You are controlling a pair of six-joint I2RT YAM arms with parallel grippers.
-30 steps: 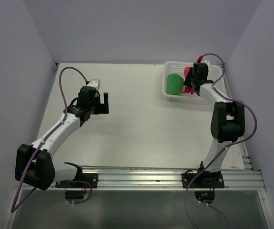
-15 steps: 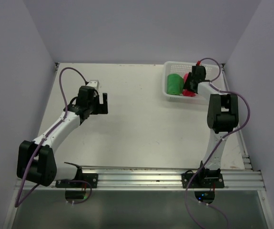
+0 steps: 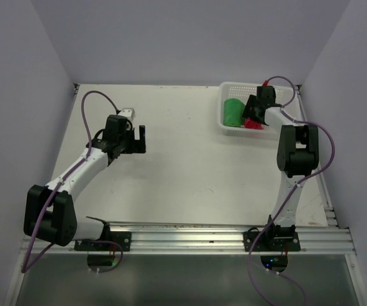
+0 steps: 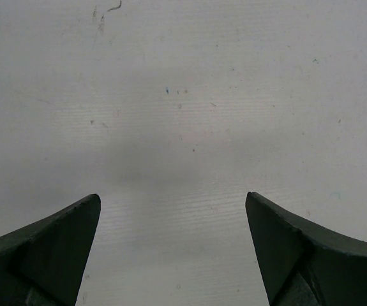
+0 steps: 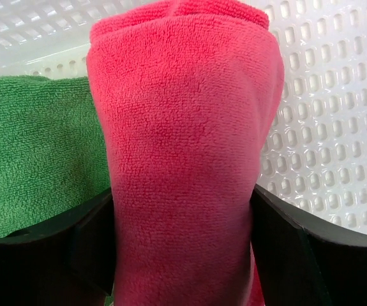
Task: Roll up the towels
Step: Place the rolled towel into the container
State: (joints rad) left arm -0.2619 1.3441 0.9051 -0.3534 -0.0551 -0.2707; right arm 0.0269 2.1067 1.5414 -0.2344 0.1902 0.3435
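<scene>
The left end effector [image 3: 140, 137] is held over the bare desk [image 3: 189, 166] toward 9 o'clock in the overhead view. Its jaws are spread wide and nothing is held between them; only the white surface is seen through the gap in the left wrist view.

A white mesh basket [image 3: 234, 88] is set at about 1 o'clock on the desk, and both towels are found inside it. The green towel [image 3: 233, 112] is seen as a roll at the 9 o'clock side of the basket. The pink towel [image 5: 183, 115] is placed just beside it, at its 3 o'clock, and the two appear to be touching.

The right end effector [image 3: 252, 115] is lowered into the basket around the pink towel. The roll is flanked by both fingers [image 5: 74, 248], which are touching its sides. Whether it is clamped or merely bracketed cannot be told.
</scene>
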